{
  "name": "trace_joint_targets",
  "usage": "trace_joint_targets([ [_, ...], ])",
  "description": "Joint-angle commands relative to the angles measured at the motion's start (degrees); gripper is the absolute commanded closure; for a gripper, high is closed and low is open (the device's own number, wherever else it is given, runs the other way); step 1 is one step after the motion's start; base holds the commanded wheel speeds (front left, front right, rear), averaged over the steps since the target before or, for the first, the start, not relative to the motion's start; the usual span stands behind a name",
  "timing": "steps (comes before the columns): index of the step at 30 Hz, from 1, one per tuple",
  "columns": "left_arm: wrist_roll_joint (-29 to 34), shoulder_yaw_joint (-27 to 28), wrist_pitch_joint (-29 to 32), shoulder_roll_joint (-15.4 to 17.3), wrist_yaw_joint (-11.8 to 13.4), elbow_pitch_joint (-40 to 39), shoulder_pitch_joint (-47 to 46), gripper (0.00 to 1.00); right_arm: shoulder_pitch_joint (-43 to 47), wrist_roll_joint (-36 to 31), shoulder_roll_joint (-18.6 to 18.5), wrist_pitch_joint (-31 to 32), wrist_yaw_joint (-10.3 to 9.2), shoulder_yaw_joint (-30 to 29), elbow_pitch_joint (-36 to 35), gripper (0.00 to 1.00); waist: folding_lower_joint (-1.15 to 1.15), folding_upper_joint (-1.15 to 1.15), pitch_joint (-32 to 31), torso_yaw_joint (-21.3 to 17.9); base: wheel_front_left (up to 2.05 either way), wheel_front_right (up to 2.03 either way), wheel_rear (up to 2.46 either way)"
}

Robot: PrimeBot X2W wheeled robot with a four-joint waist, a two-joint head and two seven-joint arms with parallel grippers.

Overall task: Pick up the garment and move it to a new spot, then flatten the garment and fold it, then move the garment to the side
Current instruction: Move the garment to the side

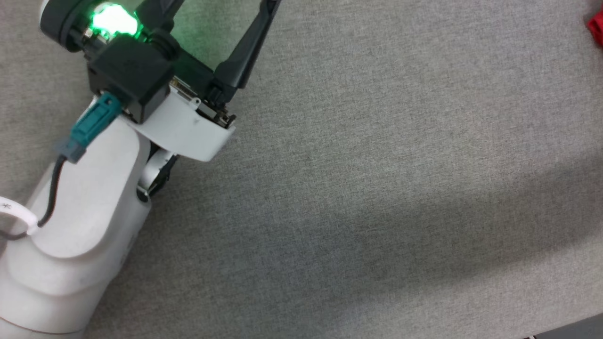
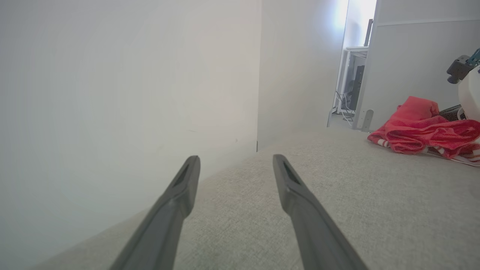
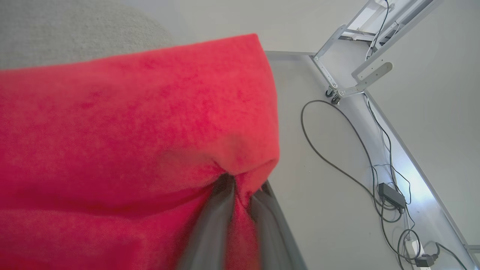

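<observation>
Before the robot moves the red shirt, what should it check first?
1. Right gripper shut on the crumpled red fabric shirt: ok.
2. Left gripper open, holding nothing: ok.
3. Left gripper apart from the shirt: ok.
4. Bare space on the grey cloth tabletop: ok.
5. Shirt lying flat: not ok, bunched up.
6. Grip strong enough to lift: cannot tell.

Bright even light, soft broad shadow across grey surface (image 1: 424, 226) — green lamp (image 1: 113, 21) glaring, garment (image 3: 131, 131) blurred close-up.
</observation>
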Motion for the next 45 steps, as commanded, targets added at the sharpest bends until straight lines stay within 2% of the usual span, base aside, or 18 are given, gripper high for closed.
trace_joint_targets([
  [1,-0.3,0.2,-0.1,0.0,0.1,0.2,0.5,0.00,-0.8,-0.6,0.3,-0.9,-0.11,0.0,1.2,0.64,0.00,0.00,-0.7,0.3,0.00,0.00,0.00],
  [2,-0.4,0.4,-0.1,-0.2,0.1,0.4,0.8,0.00,-1.0,-1.0,0.3,-1.5,-0.11,0.3,2.1,0.13,0.00,0.00,-1.1,0.5,0.00,0.00,0.00],
  [3,-0.4,0.7,-0.1,-0.4,0.1,0.5,1.1,0.00,-1.3,-1.1,0.3,-2.1,-0.11,0.5,2.9,0.00,0.00,0.00,-1.6,0.7,0.00,0.00,0.00],
  [10,-0.7,3.7,-0.1,-3.6,0.1,1.9,6.3,0.00,0.4,-0.5,-0.8,-5.6,-0.11,3.9,6.0,0.00,0.00,0.00,-7.8,3.1,0.00,0.00,0.00],
  [16,-0.6,6.3,-0.1,-6.4,0.1,3.3,13.1,0.00,3.7,0.3,1.0,-6.9,-0.11,9.5,6.0,0.00,0.00,0.00,-13.9,5.9,0.00,0.00,0.00],
  [23,-0.8,10.9,-0.1,-11.7,0.1,6.8,25.3,0.00,11.9,6.1,5.1,-9.5,-0.11,19.2,1.5,0.00,0.00,0.00,-22.8,11.0,0.00,0.00,0.00],
  [31,-0.4,16.0,-0.1,-15.4,0.1,9.4,34.4,0.00,20.9,12.8,7.4,-12.4,-0.11,26.2,-4.6,0.00,0.00,0.00,-30.1,16.0,0.00,0.00,0.00],
  [38,0.1,20.3,-0.1,-15.9,0.1,10.8,42.0,0.00,28.3,16.7,9.3,-13.8,-0.11,29.9,-11.0,0.00,0.00,0.00,-36.0,19.3,0.00,0.00,0.00],
  [45,0.2,23.4,-0.1,-15.7,0.1,10.8,47.3,0.00,34.3,17.8,10.8,-13.9,-0.11,28.1,-18.6,0.00,0.00,0.00,-40.9,20.2,0.00,0.00,0.00],
])
